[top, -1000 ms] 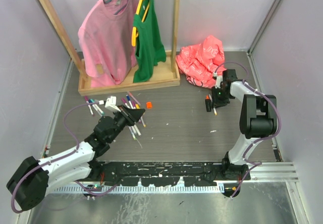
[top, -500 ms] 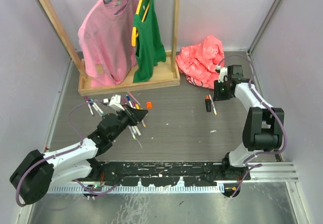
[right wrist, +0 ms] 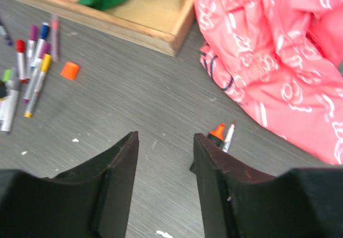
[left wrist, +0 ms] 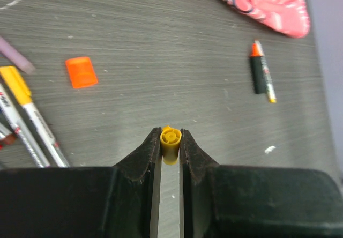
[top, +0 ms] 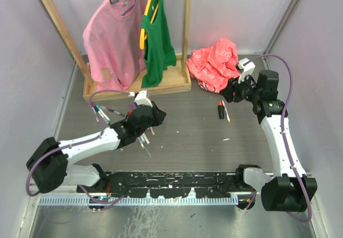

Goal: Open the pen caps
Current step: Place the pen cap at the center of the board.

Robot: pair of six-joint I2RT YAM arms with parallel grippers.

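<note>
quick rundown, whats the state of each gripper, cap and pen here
left gripper, shut on yellow cap
right gripper, open, empty
orange cap, off, lying loose on the table
black highlighter, lying flat, orange end capped or bare unclear
pens, lying flat, coloured caps seemingly on

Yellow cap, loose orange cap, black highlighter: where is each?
yellow cap (left wrist: 170, 137): left wrist view, its round end.
loose orange cap (left wrist: 81, 72): left wrist view, middle of its flat side.
black highlighter (left wrist: 258, 76): left wrist view, its black barrel.
</note>
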